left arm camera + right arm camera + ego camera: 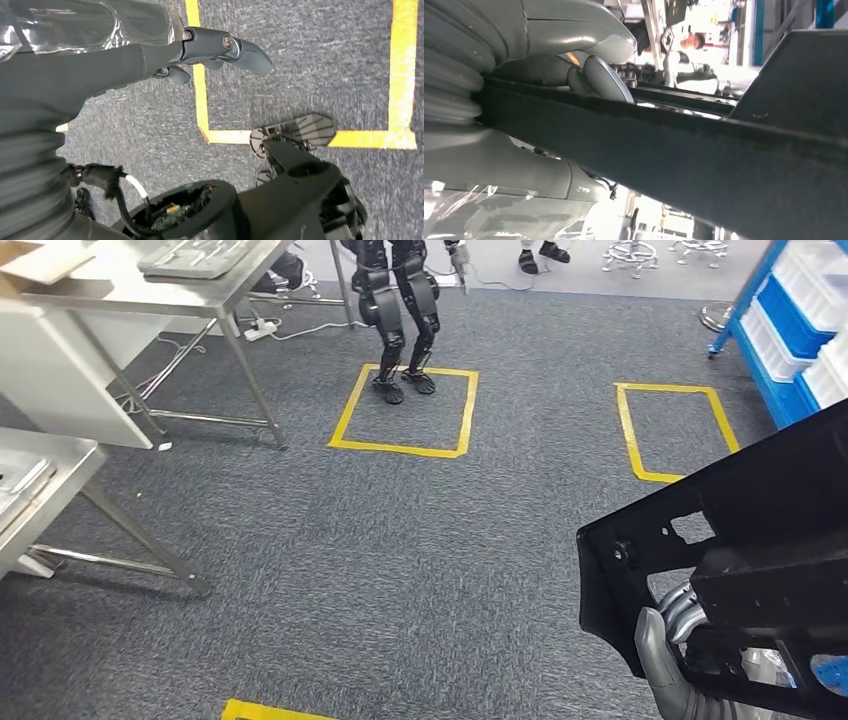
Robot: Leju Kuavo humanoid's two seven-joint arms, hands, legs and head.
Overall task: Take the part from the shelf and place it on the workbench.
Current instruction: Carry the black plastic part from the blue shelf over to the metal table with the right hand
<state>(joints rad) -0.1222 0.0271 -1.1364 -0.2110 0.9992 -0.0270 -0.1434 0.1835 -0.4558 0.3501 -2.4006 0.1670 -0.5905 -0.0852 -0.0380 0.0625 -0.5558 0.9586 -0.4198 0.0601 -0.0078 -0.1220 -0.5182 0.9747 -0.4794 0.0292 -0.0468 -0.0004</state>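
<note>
1. No readable writing anywhere on the part or the hands, just bare black plastic or metal with cut-out holes.
2. The part is a big flat black frame, tilted, its long side running up and away from the right hand toward the blue shelf. It's up in the air over the grey carpet, not resting on anything.
3. Right hand is clamped on the part's near lower edge: in the right wrist view the thumb sits on one face of the frame's bar and the palm on the other, so it's definitely gripping it.
4. Left hand hangs down beside the robot's leg, holding nothing, with its dark fingers held fairly straight and apart.
5. Well beyond the right hand, another robot stands in a yellow tape square, and a metal table sits off past the left hand's side.
</note>
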